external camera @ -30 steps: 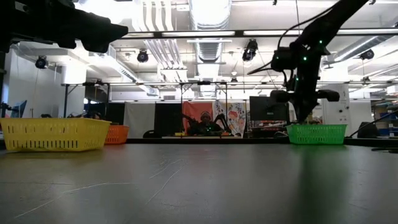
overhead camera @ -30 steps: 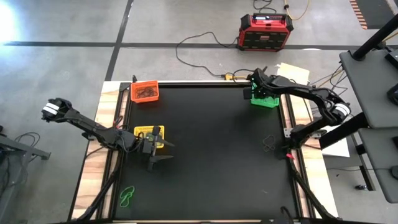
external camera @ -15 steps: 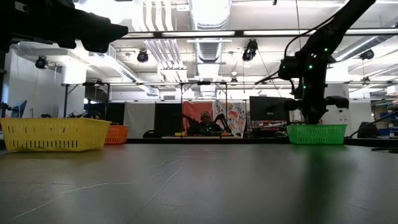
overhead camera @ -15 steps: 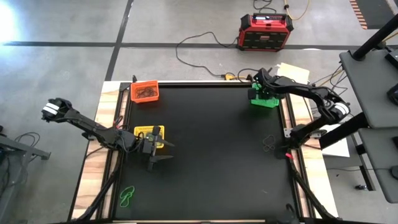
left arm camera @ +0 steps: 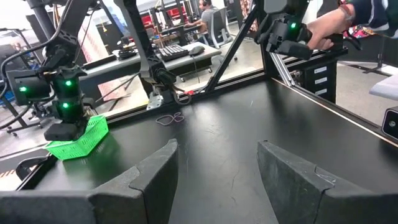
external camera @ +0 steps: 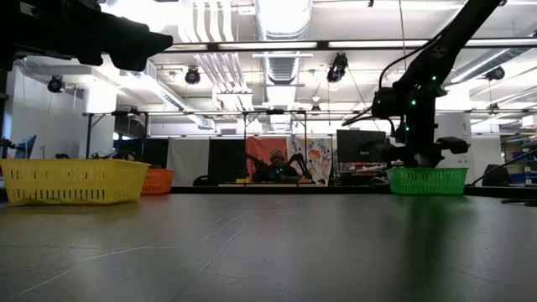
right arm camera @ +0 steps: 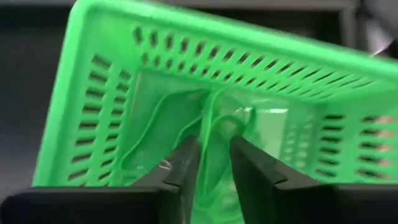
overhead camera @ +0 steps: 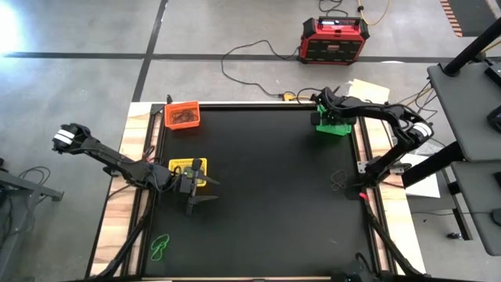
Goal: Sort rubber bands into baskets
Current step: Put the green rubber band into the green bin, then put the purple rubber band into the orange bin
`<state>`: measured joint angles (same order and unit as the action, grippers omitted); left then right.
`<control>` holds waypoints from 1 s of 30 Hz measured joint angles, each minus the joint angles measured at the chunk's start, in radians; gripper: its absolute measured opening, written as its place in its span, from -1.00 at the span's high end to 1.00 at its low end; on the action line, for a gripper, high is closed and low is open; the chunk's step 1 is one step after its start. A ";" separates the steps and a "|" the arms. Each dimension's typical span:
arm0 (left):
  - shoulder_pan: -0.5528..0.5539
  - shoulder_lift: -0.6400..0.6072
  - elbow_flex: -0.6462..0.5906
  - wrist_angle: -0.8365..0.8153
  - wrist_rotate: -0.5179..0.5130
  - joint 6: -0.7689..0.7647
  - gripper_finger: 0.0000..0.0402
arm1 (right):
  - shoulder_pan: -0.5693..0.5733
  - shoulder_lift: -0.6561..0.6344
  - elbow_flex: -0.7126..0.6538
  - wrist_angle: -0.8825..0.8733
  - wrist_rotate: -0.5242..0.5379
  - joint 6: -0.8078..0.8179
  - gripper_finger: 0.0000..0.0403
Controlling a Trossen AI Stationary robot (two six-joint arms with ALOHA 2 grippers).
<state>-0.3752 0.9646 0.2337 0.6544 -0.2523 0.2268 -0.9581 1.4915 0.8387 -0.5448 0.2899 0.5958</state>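
**Green rubber bands in their basket, right gripper empty**

High view: the right gripper (overhead camera: 319,117) hovers at the green basket (overhead camera: 337,128); the left gripper (overhead camera: 202,190) waits beside the yellow basket (overhead camera: 190,166).

Left wrist view: its fingers (left arm camera: 143,183) are spread, empty.

Right wrist view: parted fingers (right arm camera: 186,165) pinch nothing, with green rubber bands lying inside the basket.

The table (overhead camera: 266,196) has a matt black top, lightly scuffed in the low view, with bare pale wood showing along both side edges. The green basket (right arm camera: 205,106) is glossy moulded plastic, its walls pierced with slots; the green bands (right arm camera: 214,134) inside look smooth and rubbery. The yellow basket (external camera: 74,181) and orange basket (overhead camera: 183,115) are the same slotted plastic. The left gripper's (left arm camera: 217,168) fingers are matt dark plastic with a slightly grainy face.
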 joint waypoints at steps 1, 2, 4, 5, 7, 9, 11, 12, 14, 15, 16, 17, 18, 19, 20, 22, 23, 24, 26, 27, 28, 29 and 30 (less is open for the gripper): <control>0.000 0.000 0.000 0.000 0.000 0.000 0.00 | 0.002 -0.004 0.000 0.003 0.020 -0.002 0.53; 0.000 0.000 0.000 0.000 0.000 0.000 0.00 | 0.004 -0.011 0.000 0.005 0.031 -0.002 0.49; 0.000 0.000 0.000 0.000 0.000 0.000 0.00 | 0.011 -0.034 0.001 0.005 0.046 -0.006 0.41; 0.000 0.000 0.000 0.000 0.000 0.000 0.00 | 0.018 -0.048 0.001 0.007 0.052 -0.011 0.38; 0.000 0.000 0.000 0.000 0.000 0.000 0.00 | 0.034 -0.078 0.001 0.010 0.061 -0.017 0.32; 0.000 0.000 0.000 0.000 0.000 0.000 0.00 | 0.056 -0.117 0.001 0.012 0.076 -0.020 0.27; 0.000 0.000 0.000 0.000 0.000 0.000 0.00 | 0.085 -0.164 0.001 0.028 0.080 -0.041 0.23; 0.000 0.000 0.000 0.000 0.000 0.000 0.00 | 0.103 -0.189 0.002 0.040 0.079 -0.051 0.22; 0.000 0.000 0.000 0.000 0.000 0.000 0.00 | 0.145 -0.241 0.002 0.055 0.080 -0.065 0.19; 0.000 0.000 0.000 0.000 0.000 0.000 0.00 | 0.168 -0.268 0.002 0.062 0.080 -0.067 0.18; 0.000 0.000 0.000 0.000 0.000 0.000 0.00 | 0.189 -0.292 0.003 0.062 0.080 -0.068 0.17; 0.000 0.000 0.000 0.000 0.000 0.000 0.00 | 0.213 -0.315 0.003 0.057 0.080 -0.070 0.16; 0.000 0.000 0.000 0.000 0.000 0.000 0.00 | 0.239 -0.337 0.003 0.052 0.080 -0.070 0.15; 0.000 0.000 0.000 0.000 0.000 0.000 0.00 | 0.266 -0.358 0.003 0.044 0.080 -0.069 0.15; 0.000 0.000 0.000 0.000 0.000 0.000 0.00 | 0.298 -0.379 0.003 0.037 0.080 -0.066 0.15; 0.000 0.000 0.000 0.000 0.000 0.000 0.00 | 0.373 -0.417 0.003 0.032 0.079 -0.053 0.15; 0.000 0.000 0.000 0.000 0.000 0.000 0.00 | 0.415 -0.434 0.003 0.032 0.078 -0.040 0.15; 0.000 0.000 0.000 0.000 0.000 0.000 0.00 | 0.459 -0.451 0.003 0.034 0.077 -0.030 0.15; 0.000 0.000 0.000 0.000 0.000 0.000 0.00 | 0.549 -0.478 0.003 0.042 0.077 -0.008 0.15; 0.000 0.000 0.000 0.000 0.000 0.000 0.00 | 0.594 -0.488 0.003 0.043 0.077 0.003 0.15; 0.000 0.000 0.000 0.000 0.000 0.000 0.00 | 0.637 -0.495 0.003 0.042 0.077 0.018 0.15; 0.000 0.000 0.000 0.000 0.000 0.000 0.00 | 0.681 -0.499 0.003 0.042 0.078 0.036 0.15; 0.000 0.000 0.000 0.000 0.000 0.000 0.00 | 0.724 -0.500 0.003 0.042 0.078 0.047 0.15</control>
<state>-0.3748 0.9646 0.2337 0.6542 -0.2523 0.2268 -0.2343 0.9910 0.8413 -0.5032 0.3676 0.6428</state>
